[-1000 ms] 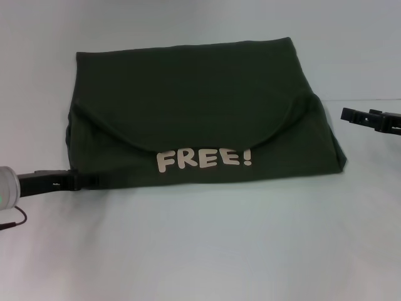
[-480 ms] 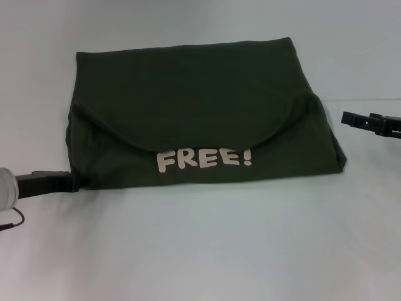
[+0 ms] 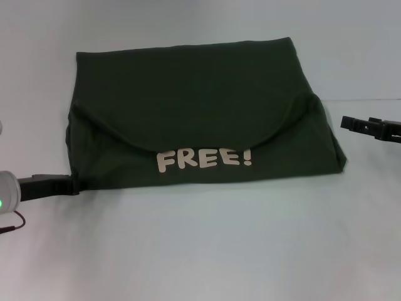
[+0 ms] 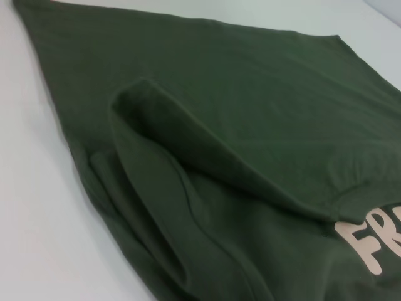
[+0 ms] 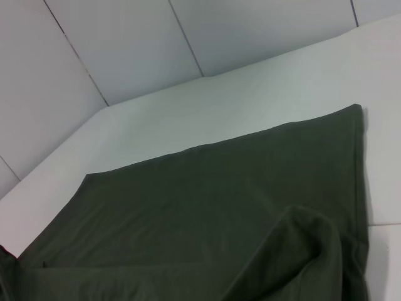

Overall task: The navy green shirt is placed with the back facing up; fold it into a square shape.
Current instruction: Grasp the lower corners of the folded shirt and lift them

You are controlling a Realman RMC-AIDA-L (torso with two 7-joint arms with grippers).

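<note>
Olive-green cotton, the navy green shirt (image 3: pixel 194 119) lies partly folded mid-desk (image 3: pixel 200 251), its near hem turned back to show "FREE!" (image 3: pixel 205 158). Expect it light, limp and quick to slump, so you should pinch doubled layers at the near corners rather than one ply. Your left claw (image 3: pixel 59 184) sits low at the near-left corner, touching or just beside the cloth; whether it grips is unclear. Your right claw (image 3: pixel 363 125) hovers beside the right edge, holding nothing, its opening unreadable.
</note>
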